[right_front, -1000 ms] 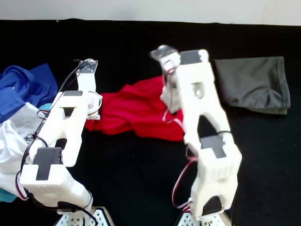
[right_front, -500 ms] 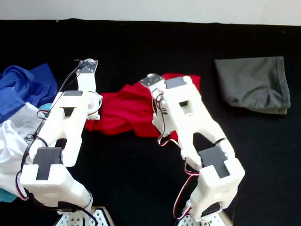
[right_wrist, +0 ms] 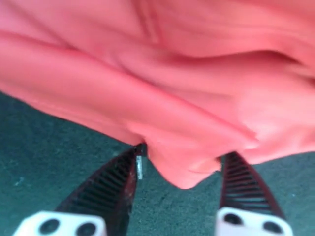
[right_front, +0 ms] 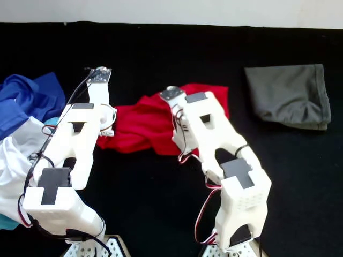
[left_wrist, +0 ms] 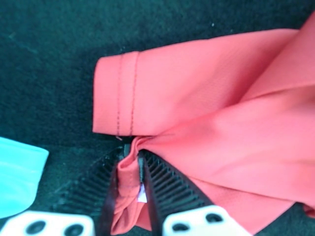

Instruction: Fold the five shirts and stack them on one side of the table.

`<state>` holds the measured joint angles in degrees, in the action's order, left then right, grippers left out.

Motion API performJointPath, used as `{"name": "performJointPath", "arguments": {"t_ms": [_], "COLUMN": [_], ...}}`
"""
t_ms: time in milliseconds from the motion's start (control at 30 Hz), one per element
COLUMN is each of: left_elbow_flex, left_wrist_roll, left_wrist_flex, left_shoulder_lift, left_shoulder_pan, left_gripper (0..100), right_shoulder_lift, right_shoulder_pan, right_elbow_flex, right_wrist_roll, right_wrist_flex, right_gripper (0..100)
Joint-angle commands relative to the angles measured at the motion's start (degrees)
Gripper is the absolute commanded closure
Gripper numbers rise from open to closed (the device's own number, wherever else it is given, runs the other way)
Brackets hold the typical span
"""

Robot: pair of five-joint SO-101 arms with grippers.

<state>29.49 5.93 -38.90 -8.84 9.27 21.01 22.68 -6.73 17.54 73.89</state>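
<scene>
We see the crumpled red fabric shirt (right_front: 144,120) mid-table on the black cloth-covered table (right_front: 161,53). Our left gripper (left_wrist: 133,150) is clenched on its edge. Our right gripper (right_wrist: 183,153) is splayed, with a fold between its fingers. A folded grey shirt (right_front: 289,95) lies apart.

Both arms are stretched forward, the left gripper (left_wrist: 133,150) pinched tight on the red shirt (left_wrist: 221,123), the right gripper (right_wrist: 183,153) spread wide (wrist dipped low).

Smooth cloth red shirt (left_wrist: 211,118)
</scene>
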Motion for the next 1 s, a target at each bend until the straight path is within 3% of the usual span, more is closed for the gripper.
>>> {"name": "performJointPath", "arguments": {"t_ms": [0,233,633,800,967], "left_elbow_flex": [-1.2,-1.2,-1.2,-1.2,-3.6], "left_wrist_roll": [-0.2,-0.2,-0.2,-0.2,0.0], "left_wrist_flex": [0.0,0.0,0.0,-0.4,-9.4], "left_shoulder_lift": [-0.2,-0.2,-0.2,0.5,5.6], "left_shoulder_pan": [0.4,0.4,0.4,0.3,0.8], "left_gripper": [99,99,99,99,99], "right_shoulder_lift": [0.0,-0.5,-11.2,-11.6,-11.6], "right_shoulder_pan": [-2.5,-7.3,-7.5,-9.6,-12.6], "right_elbow_flex": [2.3,11.3,17.4,17.9,19.7], "right_wrist_roll": [-0.5,-0.5,-0.3,-0.4,-0.5], "right_wrist_flex": [0.0,7.3,20.7,17.7,13.2], "right_gripper": [98.2,99.3,98.9,99.2,99.2]}}
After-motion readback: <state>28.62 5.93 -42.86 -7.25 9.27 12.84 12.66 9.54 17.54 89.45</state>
